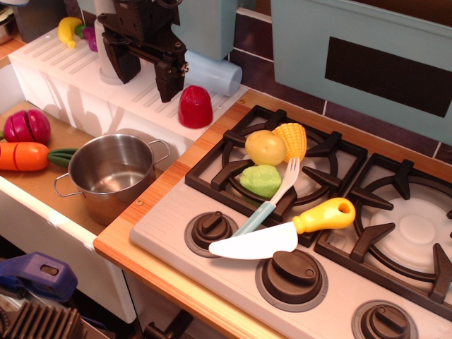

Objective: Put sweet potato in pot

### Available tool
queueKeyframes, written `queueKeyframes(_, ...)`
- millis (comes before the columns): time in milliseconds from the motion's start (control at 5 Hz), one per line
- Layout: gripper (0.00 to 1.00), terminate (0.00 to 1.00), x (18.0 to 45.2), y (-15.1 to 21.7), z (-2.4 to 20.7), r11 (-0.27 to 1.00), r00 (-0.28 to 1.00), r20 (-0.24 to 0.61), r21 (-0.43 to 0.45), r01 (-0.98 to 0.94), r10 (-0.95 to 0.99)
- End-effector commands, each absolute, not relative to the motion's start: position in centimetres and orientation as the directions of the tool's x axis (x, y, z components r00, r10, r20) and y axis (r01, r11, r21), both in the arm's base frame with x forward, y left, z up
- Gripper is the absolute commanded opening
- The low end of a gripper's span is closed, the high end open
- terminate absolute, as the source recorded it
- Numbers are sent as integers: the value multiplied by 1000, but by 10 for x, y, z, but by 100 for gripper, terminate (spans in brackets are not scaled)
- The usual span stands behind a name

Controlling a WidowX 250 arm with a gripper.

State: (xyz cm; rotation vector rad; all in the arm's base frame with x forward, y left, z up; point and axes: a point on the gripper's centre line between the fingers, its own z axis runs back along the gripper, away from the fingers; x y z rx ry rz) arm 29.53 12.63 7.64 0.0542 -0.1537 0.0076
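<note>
The gripper hangs over the white ridged drainboard, fingers spread apart and holding nothing. The sweet potato stands upright near the drainboard's right edge, just right of the fingers, with a pale blue cup lying close behind it. The pot sits below in the sink, empty, its rim open from above. A carrot and a magenta sliced vegetable lie left of the pot

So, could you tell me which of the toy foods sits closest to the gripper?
The dark-red sweet potato, upright on the white rack just right of the open gripper. The carrot and the stove toys lie much farther off.
</note>
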Motion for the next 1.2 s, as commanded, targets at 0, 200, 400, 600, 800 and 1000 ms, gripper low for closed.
queueKeyframes(0,100,0,295,126,76,999,988,153,53,-12,3)
queueKeyframes(200,100,0,304,127,77,998,982,188,60,-11,0)
queueKeyframes(400,100,0,317,125,77,999,976,218,38,-11,2)
queueKeyframes(600,100,0,329,124,74,998,967,257,55,-13,-2)
queueKeyframes(800,100,0,340,120,71,1000,960,279,15,-18,13)
queueKeyframes(1000,100,0,344,113,63,1000,948,317,0,-27,26)
